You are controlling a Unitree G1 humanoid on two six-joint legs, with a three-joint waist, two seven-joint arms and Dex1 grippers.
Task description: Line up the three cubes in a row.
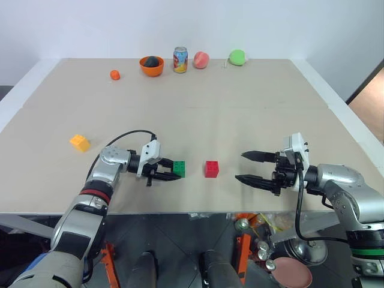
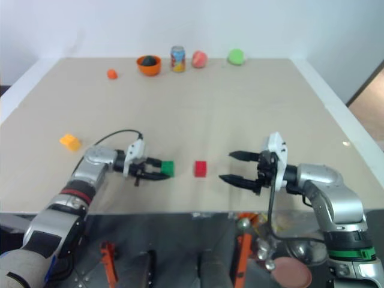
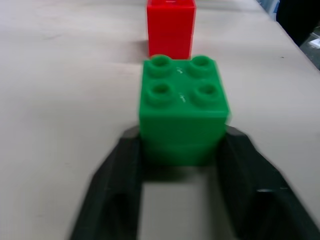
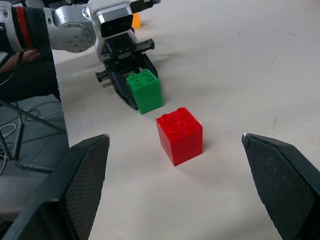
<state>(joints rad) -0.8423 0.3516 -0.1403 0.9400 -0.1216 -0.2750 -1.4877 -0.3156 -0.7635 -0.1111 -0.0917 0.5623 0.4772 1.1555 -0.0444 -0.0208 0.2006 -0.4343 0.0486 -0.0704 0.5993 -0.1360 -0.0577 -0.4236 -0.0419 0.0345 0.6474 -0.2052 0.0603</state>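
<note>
The green cube [image 1: 179, 169] rests on the beige table [image 1: 240, 108] near its front edge, right at the tip of my left gripper [image 1: 173, 171], which points toward the right. A short gap to its right stands the red cube [image 1: 211, 168], roughly level with the green one. In the left wrist view the green cube [image 3: 182, 105] shows four studs, with the red cube [image 3: 170, 25] just beyond. The yellow-orange cube [image 1: 79, 143] lies apart at the far left. My right gripper [image 1: 245, 167] is open, empty, and aimed at the red cube from the right.
Along the table's back edge stand a small orange ball [image 1: 114, 75], an orange bowl [image 1: 152, 66] with a dark object inside, a drink can [image 1: 180, 60], a pink fruit [image 1: 201, 59] and a green ball [image 1: 237, 57]. The front table edge runs just below both grippers.
</note>
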